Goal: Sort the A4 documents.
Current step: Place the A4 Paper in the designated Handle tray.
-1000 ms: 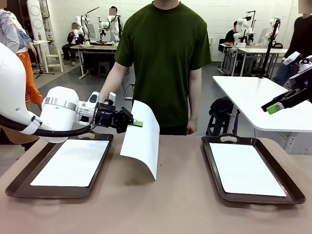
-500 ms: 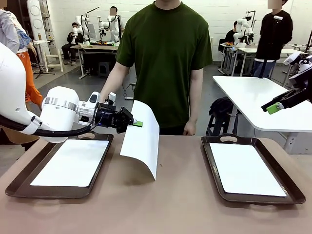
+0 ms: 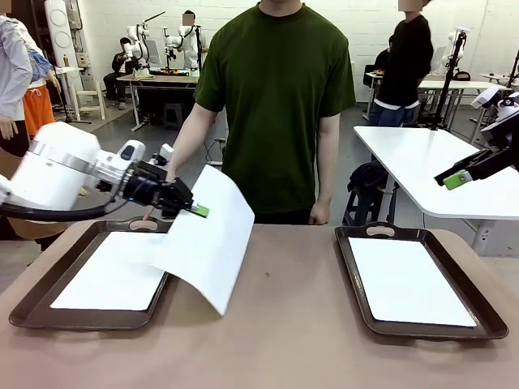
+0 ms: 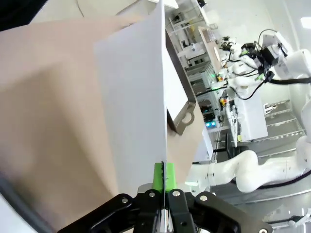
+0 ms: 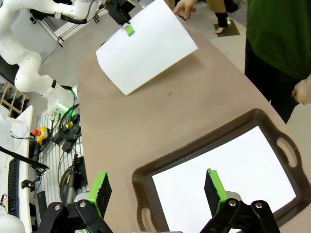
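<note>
I have the left gripper (image 3: 199, 211) clamped on the left long edge of one A4 sheet (image 3: 203, 243), its green fingers (image 4: 158, 175) pinching the paper edge-on in the left wrist view. The sheet hangs in the air between the desk's middle and the left tray (image 3: 32, 304), its lower part drooping over that tray's near right rim. A second sheet (image 3: 113, 271) lies flat inside the left tray and a third (image 3: 405, 279) lies flat in the right tray (image 3: 422, 328).

I judge the held sheet very light and floppy: it bows under its own weight, so it will swing and catch air if I move fast. It would crease easily, and a grip at the edge, midway along a long side, looks like the only workable hold; flat on the tray it would be hard to lift again.

The right gripper (image 3: 458, 179) hovers high over the right tray, fingers (image 5: 100, 190) spread wide and empty. The person's hand (image 5: 185, 8) hangs at the desk's far edge.

The sheets are blank; I can read no labels or writing anywhere.
</note>
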`<state>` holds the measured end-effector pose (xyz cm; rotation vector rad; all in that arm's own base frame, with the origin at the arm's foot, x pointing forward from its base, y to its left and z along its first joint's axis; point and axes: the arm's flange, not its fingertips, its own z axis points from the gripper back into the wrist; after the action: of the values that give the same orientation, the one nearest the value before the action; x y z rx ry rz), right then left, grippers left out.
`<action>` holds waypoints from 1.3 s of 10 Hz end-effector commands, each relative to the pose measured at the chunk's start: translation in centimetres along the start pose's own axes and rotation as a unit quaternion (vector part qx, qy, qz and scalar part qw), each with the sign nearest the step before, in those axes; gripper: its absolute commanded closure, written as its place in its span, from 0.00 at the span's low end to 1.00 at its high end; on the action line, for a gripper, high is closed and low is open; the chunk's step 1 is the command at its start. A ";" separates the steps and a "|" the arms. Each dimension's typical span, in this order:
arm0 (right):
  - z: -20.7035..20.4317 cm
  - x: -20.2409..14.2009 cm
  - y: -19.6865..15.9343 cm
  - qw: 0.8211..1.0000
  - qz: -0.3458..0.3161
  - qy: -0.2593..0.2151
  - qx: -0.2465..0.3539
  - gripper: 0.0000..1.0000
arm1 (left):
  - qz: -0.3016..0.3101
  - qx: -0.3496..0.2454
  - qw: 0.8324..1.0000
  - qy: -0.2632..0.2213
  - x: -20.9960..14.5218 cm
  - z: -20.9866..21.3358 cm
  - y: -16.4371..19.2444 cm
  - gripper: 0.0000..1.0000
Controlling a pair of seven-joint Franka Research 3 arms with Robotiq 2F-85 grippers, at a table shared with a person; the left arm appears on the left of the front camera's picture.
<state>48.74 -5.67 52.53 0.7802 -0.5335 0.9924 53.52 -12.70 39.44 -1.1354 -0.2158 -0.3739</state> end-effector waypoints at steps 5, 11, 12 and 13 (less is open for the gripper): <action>-0.2 0.2 0.0 1.000 0.001 0.000 -0.005 0.00 | 0.045 0.105 0.993 0.015 -2.8 7.9 3.6 0.99; -0.2 0.2 0.0 1.000 0.001 0.000 -0.005 0.00 | 0.074 0.242 0.966 0.057 -1.2 13.2 10.6 0.99; -0.2 0.2 0.0 1.000 0.001 0.000 -0.005 0.00 | 0.083 0.254 0.962 0.056 -1.3 13.8 11.0 0.99; -0.2 0.2 0.0 1.000 0.001 0.000 -0.005 0.00 | 0.090 0.268 0.958 0.055 -1.4 14.4 11.4 0.99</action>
<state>48.75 -5.63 52.54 0.7801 -0.5337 0.9933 56.76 4.67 34.60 -0.6275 -0.1237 -0.2286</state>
